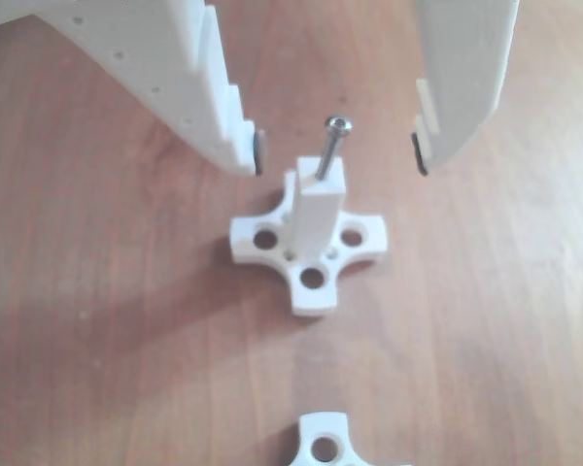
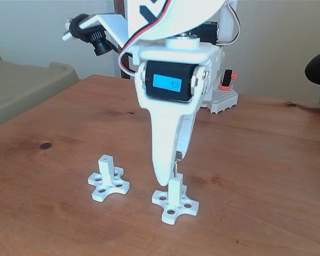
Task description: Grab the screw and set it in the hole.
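Your gripper (image 1: 337,153) hangs spread wide, pads clear either side of the screw (image 1: 331,150), which stands seated in the post's hole (image 1: 323,181). It's light, stiff, slippery: pinch under the head if regrasping.

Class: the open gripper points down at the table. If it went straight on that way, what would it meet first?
Probably the screw standing in the white post, between the gripper's fingers; depth is unclear.
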`<action>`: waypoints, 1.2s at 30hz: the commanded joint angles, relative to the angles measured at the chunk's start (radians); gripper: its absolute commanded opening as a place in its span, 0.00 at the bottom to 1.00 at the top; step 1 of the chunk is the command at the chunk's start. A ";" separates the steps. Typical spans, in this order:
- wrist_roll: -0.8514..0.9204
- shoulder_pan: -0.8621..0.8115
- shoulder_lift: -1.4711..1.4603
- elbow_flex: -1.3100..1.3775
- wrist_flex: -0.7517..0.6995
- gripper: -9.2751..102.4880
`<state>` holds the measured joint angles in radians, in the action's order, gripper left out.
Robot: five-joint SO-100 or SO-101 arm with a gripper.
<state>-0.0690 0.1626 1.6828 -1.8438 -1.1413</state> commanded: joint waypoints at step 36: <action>0.012 -0.158 0.574 -0.184 -0.058 0.04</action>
<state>-0.0660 0.0077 2.1077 -1.9804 -1.2226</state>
